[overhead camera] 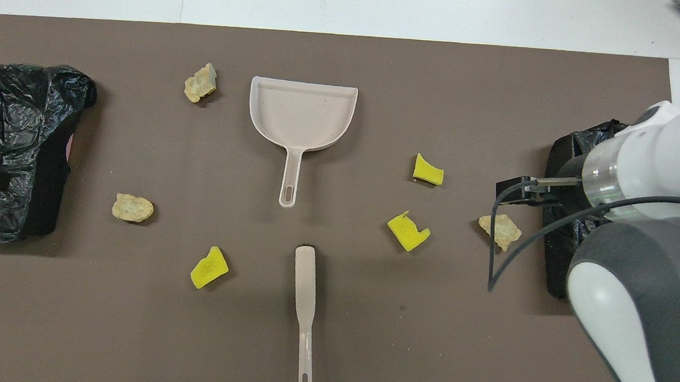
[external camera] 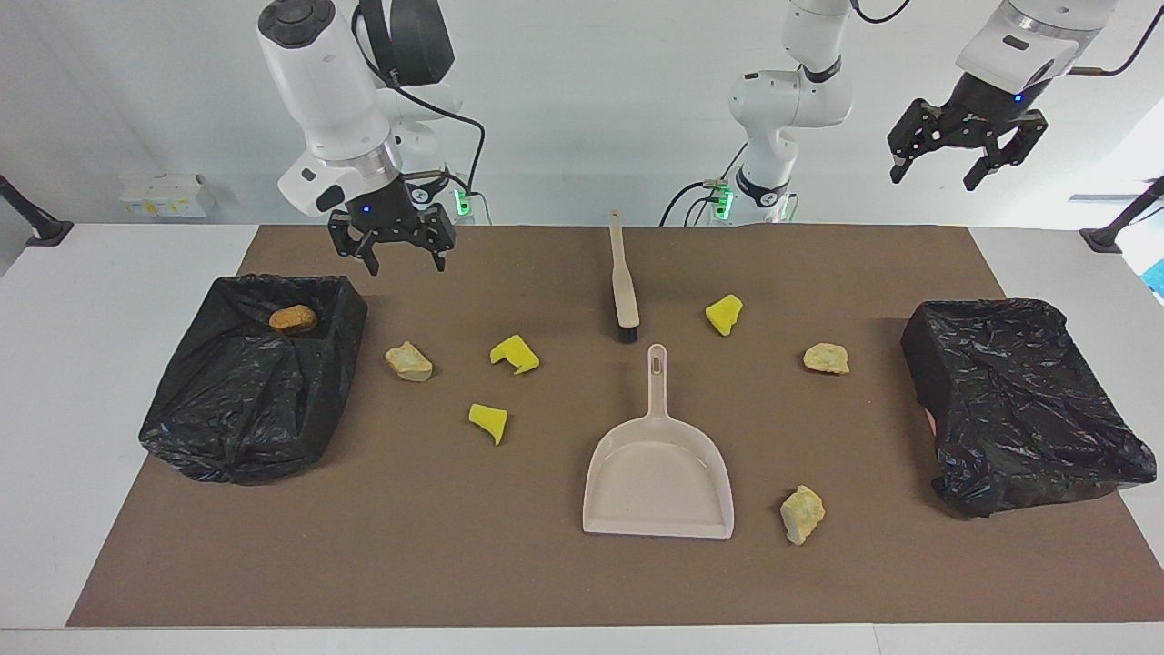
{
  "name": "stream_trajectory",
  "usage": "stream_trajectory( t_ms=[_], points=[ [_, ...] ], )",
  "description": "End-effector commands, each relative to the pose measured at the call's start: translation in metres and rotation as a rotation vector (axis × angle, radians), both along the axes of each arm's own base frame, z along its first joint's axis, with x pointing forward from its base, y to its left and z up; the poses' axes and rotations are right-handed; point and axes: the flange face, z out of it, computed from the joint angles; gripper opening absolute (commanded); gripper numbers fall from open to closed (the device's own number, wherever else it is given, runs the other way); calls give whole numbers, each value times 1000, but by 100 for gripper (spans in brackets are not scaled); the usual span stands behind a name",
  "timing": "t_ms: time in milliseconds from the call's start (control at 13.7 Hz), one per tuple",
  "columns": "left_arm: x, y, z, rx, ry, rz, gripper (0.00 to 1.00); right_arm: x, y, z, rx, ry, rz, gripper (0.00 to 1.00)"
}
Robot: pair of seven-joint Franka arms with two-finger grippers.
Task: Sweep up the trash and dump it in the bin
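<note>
Below your right gripper (external camera: 391,252), open wide and empty, trash (external camera: 408,361) lies scattered on the mat; one lump (external camera: 293,318) is already in the bin (external camera: 250,382). Farther off, your left gripper (external camera: 966,162) waits open, empty. These chunks look light and soft; grip them across their middle.

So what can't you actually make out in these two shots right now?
- Bin at the right arm's end, overhead view: mostly covered by the right arm; its inside cannot be seen there.
- Right gripper: in the overhead view, partly hidden under its own arm.
- Left gripper: mostly outside the overhead view.
- Bin at the left arm's end, both views: crumpled black bag hides any contents; the overhead view's edge also cuts it off.
</note>
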Motion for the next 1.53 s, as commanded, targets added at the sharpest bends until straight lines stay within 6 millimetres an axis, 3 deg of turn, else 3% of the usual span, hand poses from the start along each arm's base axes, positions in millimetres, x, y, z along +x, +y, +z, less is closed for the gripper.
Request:
stream_trajectory(
  t_ms=[0,146,292,438,729,1021,1094,1240,1459],
  points=[
    [-9,-5,2,5,10,0,100,13,30,-22,55,-24,8,100],
    [-16,-12,-1,3,19,-13,100,24,66,-45,75,-58,16,100],
    [-36,-31,-13,5,29,-36,100,24,119,-64,104,-92,-18,100],
    [-55,-49,-25,0,-2,-34,100,26,154,-88,121,-124,-20,100],
    [-96,-99,-66,1,8,-69,100,26,221,-137,145,-134,-55,100],
    [-134,-135,-105,-4,11,-76,100,38,288,-176,88,-183,-110,91],
    [-141,-144,-114,-2,16,-78,100,41,301,-183,75,-191,-107,90],
    [-150,-159,-130,2,21,-79,100,47,304,-185,75,-197,-104,88],
    [-166,-185,-157,3,17,-73,100,35,321,-201,63,-182,-83,78]
  ],
)
